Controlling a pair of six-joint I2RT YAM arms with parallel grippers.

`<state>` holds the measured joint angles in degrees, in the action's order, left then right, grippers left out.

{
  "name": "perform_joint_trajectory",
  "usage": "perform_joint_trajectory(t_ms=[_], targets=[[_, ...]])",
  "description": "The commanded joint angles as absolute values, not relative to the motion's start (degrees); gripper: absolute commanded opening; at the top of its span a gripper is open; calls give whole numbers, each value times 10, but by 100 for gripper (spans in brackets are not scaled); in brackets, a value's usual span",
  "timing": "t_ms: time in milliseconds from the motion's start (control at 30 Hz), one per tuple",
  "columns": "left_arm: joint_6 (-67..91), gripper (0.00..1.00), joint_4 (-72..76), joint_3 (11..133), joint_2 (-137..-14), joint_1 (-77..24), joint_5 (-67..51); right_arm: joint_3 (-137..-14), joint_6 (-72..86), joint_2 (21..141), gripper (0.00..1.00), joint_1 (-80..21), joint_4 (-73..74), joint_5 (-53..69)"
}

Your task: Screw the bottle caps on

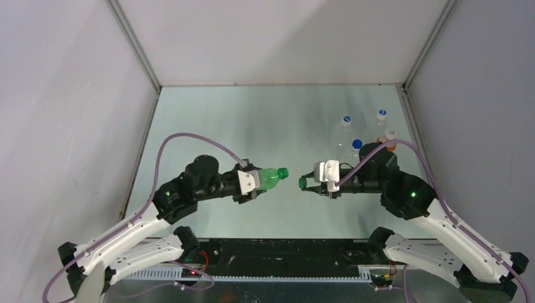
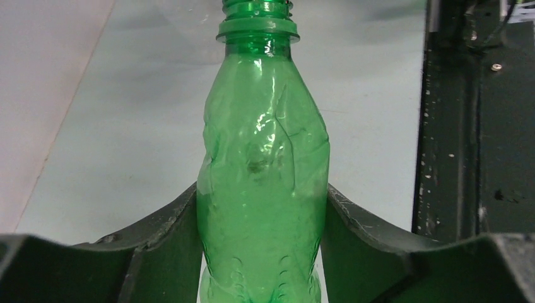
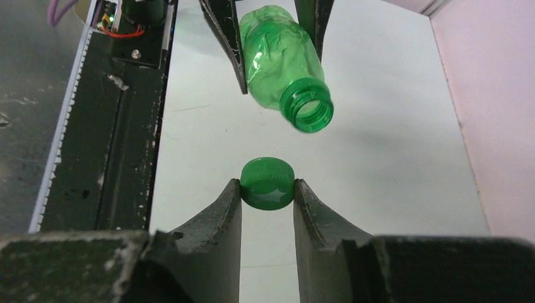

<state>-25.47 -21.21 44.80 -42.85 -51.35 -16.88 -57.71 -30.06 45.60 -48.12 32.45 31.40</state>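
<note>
1. Left gripper [image 2: 262, 211] clamped on green bottle [image 2: 262, 164] body, centre-left of top view; bottle lies sideways, open neck pointing right.
2. Right gripper [image 3: 267, 192] clamped on green cap [image 3: 267, 183], centre of top view, just short of the neck, not touching.
3. Blue cap [image 1: 357, 144] and white-and-blue cap [image 1: 346, 120] sit on clear bottles [image 1: 340, 136], upper right of top view.
</note>
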Motion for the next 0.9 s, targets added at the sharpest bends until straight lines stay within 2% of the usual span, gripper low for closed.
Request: perform_joint_trajectory(t_ms=[0,367,867], targets=[[-292,35,-255,495,-456,-510,-246,-599,-402,471,0,-477,310,341],[-293,33,-277,527,-494,-510,-309,-599,-464,486,0,-479,297,354],[-285,31,-276,539,-508,-510,-314,-599,-475,502,0,-509,304,370]])
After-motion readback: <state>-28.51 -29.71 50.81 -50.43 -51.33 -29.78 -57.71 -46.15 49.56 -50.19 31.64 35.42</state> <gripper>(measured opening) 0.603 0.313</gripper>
